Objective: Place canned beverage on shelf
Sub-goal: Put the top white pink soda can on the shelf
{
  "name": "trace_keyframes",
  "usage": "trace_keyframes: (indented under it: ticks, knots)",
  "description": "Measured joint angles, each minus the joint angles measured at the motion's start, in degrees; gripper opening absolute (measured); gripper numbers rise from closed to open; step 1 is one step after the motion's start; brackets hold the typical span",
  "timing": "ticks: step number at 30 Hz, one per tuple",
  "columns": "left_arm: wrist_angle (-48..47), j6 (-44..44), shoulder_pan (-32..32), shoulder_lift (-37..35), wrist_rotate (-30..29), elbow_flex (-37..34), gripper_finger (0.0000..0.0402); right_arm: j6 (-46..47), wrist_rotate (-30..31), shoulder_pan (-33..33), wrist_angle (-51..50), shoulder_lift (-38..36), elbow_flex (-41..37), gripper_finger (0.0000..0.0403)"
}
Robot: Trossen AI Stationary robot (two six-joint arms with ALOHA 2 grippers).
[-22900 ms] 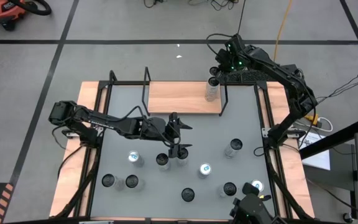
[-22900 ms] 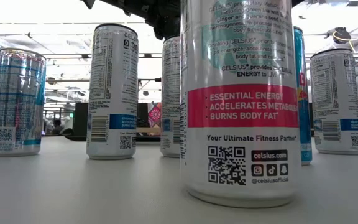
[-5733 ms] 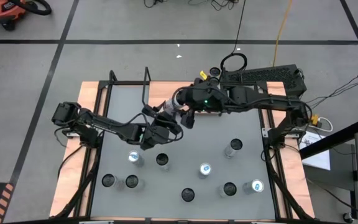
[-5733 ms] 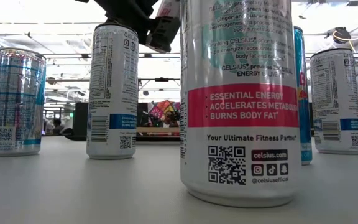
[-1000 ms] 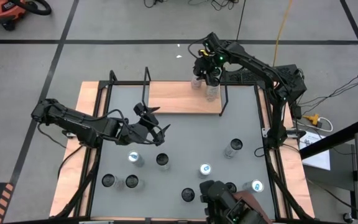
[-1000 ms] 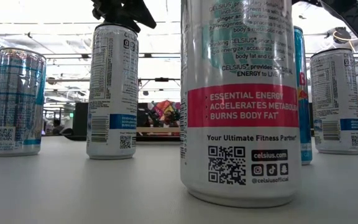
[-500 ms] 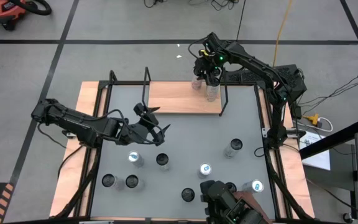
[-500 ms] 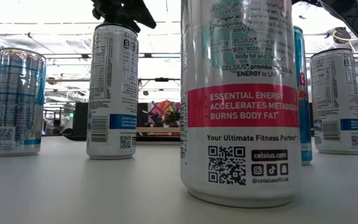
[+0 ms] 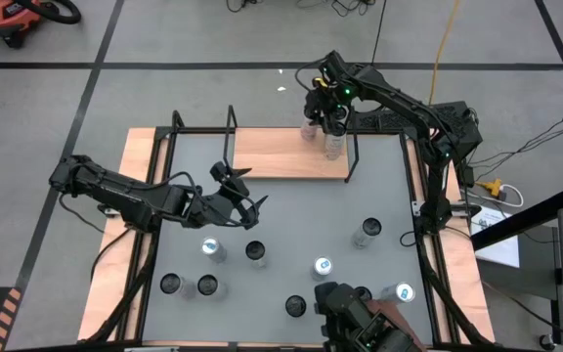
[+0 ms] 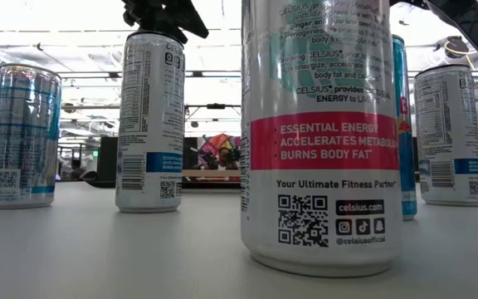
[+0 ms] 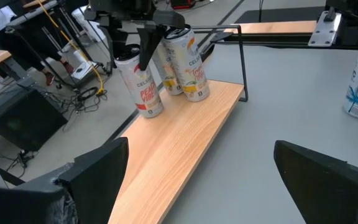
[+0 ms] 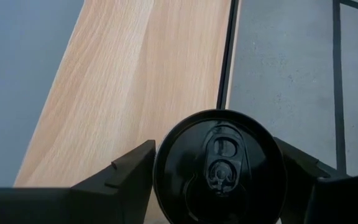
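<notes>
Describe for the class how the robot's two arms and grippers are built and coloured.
Both arms are dark, jointed links with cables along them. The left gripper ends in two slim black fingers. The right gripper is also black, and a small green light glows on that arm near its wrist.

Two dark, near-black jointed arms, built from slim tubular links and bulkier rounded joint housings. Thin black cables looped along the left arm (image 9: 125, 198) and the right arm (image 9: 413, 106). Small green light glowing near the wrist of the right arm. Left gripper (image 11: 197, 180) with broad, flat, matte black fingers (image 11: 92, 171), wedge-shaped. Right gripper (image 12: 219, 171) with similarly dark, angular fingers (image 12: 126, 168).
</notes>
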Motion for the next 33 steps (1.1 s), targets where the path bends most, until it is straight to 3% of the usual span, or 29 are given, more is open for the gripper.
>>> trace_keyframes:
  ticks: [16, 33]
  knots:
    - [-0.01, -0.02, 0.0, 0.0, 0.0, 0.0, 0.0397, 2.5, -0.02, 0.0, -0.35, 0.0, 0.0, 0.0235]
    - [0.0, 0.0, 0.0, 0.0, 0.66, 0.02, 0.0397, 6.53, -0.17, -0.44, 0.42, -0.01, 0.02, 0.028]
